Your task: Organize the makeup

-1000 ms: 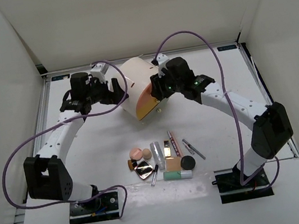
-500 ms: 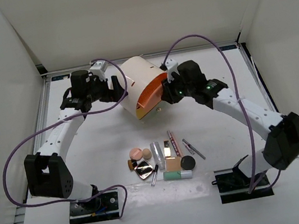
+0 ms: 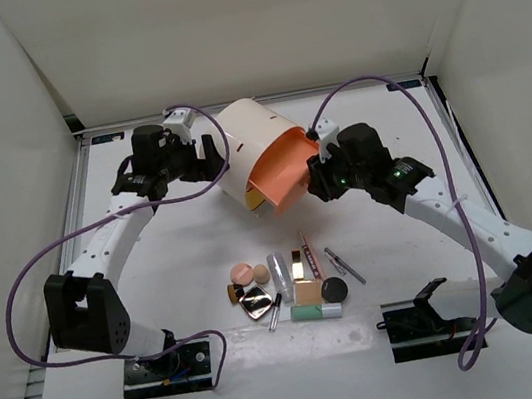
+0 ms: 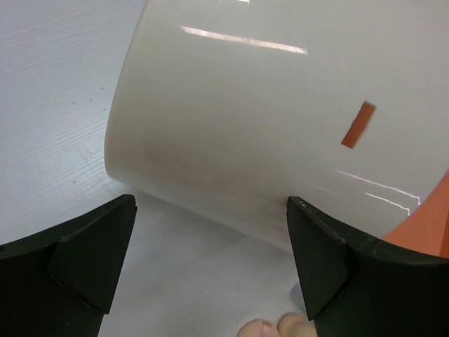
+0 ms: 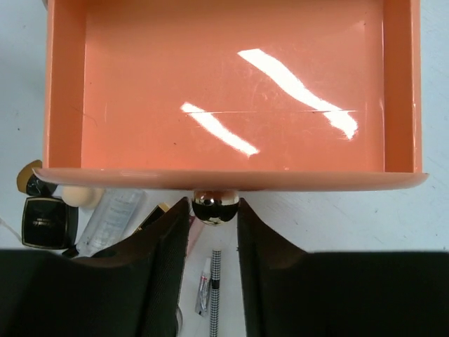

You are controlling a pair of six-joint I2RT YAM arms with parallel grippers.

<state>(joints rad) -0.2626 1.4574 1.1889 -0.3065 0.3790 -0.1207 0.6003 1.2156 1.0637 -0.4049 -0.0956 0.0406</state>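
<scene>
1. We see the left end effector (image 4: pixel 208 242) spread wide and empty beside the cream box (image 3: pixel 248 134).
2. Our right end effector (image 5: pixel 209 216) pinches the knob (image 5: pixel 216 207) of the orange drawer (image 5: pixel 210 91).
3. The makeup (image 3: pixel 280 273) lies clustered on the surface (image 3: pixel 185 263), near the box.

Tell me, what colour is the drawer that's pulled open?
The drawer is orange; the right wrist view shows it best.
</scene>
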